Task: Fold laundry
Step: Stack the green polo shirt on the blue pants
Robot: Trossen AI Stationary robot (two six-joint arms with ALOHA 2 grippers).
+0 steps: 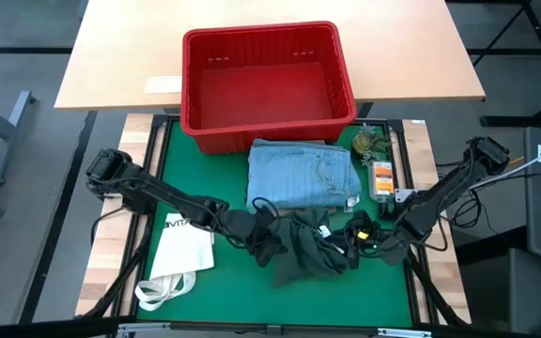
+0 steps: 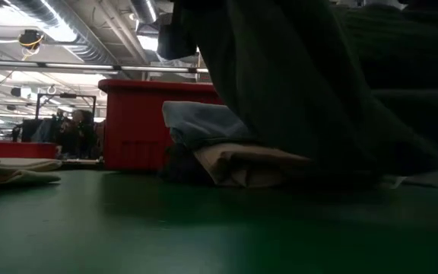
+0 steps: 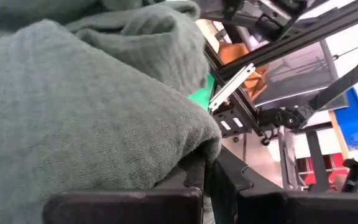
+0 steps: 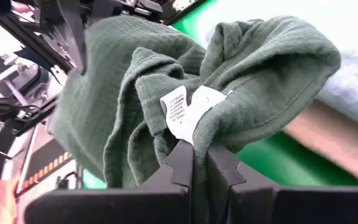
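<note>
— Closest to us, both arms have that dark green-grey garment [image 1: 303,246] up off the green tabletop [image 1: 280,293]. See the left claw [image 1: 259,229]? Clamped tight on one edge of the cloth. The right claw [image 1: 363,235] is pinched down on the opposite edge, right by the white care label [image 4: 184,112].

— So the cloth hangs between the two of them?

— Bunched between them, I'd say, not spread. That's my worry: each claw seems to hold only a thin bit of fabric, so if they pull apart to stretch it flat, an edge could slip out and the whole thing drop in a heap. And the right one is so near the label it might end up gripping that instead of the cloth.

— What about the white tote bag [image 1: 182,249] by the left arm?

— Lying flat, just beside the garment. A low sweep could drag it along.

— And behind?

— The light blue piece [image 1: 303,172] sits folded on top of a beige piece [image 2: 253,164], touching the hanging garment's far side. A careless swing might knock that pile askew. Beyond it stands the red basket [image 1: 269,122], with nothing I can see inside.
</note>
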